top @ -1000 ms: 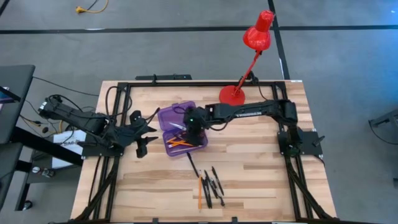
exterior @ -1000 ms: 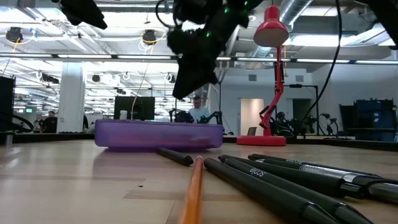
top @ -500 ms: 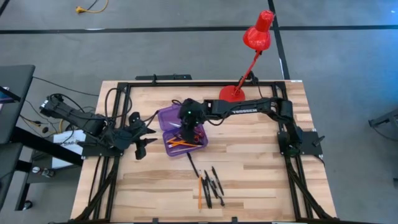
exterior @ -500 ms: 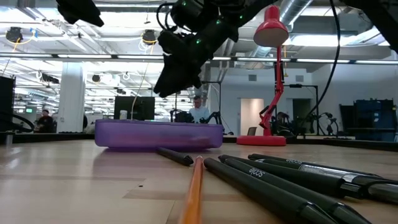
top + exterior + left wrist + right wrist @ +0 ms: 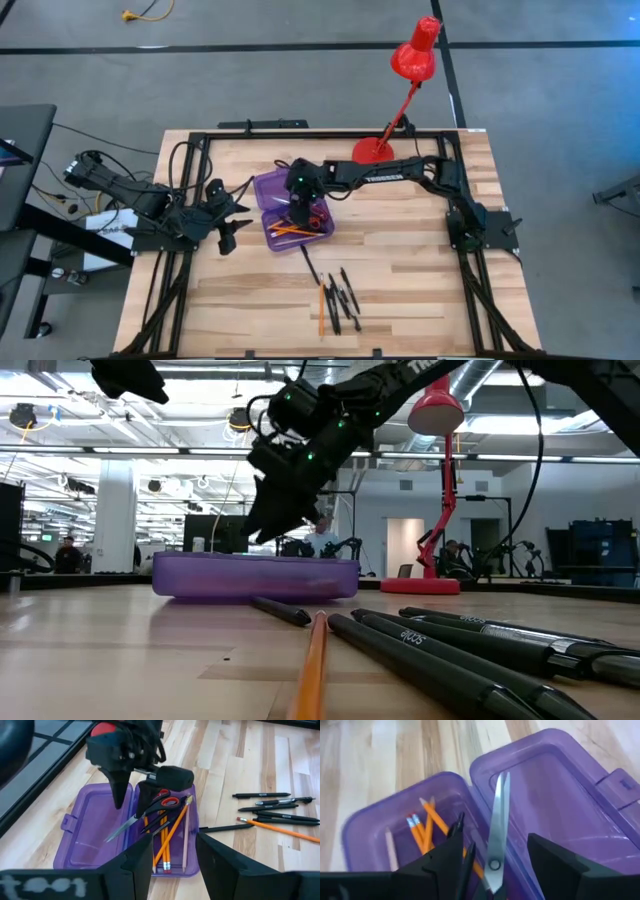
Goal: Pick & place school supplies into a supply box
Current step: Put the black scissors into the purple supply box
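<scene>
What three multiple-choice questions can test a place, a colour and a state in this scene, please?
1. Where do the scissors lie?
A. in the open purple box
B. on the floor
C. beside the lamp

2. What colour are the pencils in the box?
A. green
B. orange
C. white

3. How is the right pincer?
A. shut on a pen
B. open above the box
C. resting on the table

Answers:
1 A, the blades reach across the box's hinge.
2 B, orange shafts show.
3 B, its fingers stand apart, holding nothing.

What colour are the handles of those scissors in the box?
Red. The scissors show best in the left wrist view, lying in the purple box.
</scene>
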`<state>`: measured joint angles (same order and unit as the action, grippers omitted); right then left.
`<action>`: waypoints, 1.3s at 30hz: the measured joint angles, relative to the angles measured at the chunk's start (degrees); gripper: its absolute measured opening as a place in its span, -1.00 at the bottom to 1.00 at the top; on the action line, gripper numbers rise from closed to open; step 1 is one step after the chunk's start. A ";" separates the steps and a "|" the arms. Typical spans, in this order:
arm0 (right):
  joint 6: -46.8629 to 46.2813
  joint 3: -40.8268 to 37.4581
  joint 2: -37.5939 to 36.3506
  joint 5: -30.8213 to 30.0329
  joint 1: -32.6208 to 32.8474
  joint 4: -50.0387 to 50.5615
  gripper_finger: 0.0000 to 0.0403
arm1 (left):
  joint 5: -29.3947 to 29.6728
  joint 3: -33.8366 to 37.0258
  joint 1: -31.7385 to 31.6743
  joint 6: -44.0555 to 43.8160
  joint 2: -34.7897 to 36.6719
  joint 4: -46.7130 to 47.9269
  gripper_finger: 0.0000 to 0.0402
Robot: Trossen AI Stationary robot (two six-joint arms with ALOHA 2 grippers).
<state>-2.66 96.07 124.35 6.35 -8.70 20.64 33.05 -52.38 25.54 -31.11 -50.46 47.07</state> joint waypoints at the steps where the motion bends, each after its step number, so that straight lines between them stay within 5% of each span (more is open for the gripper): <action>1: 0.39 0.21 0.50 0.21 0.06 0.47 0.04 | 0.05 0.00 0.00 -0.15 0.00 0.00 -0.32; 13: 2.09 7.25 5.34 1.22 0.12 5.82 -0.04 | 0.36 -0.02 0.00 -2.39 -0.01 0.11 -0.32; 24: 3.20 7.60 5.34 1.18 -0.20 7.15 -0.36 | 0.47 -0.02 0.00 -2.28 -0.02 0.18 -0.32; 39: 3.31 7.60 5.34 1.09 -0.44 6.74 -0.27 | 0.64 -0.02 0.00 -1.84 -0.02 0.20 -0.32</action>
<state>0.64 103.68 129.69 7.44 -9.15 27.38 33.69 -52.40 25.54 -32.95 -50.48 47.27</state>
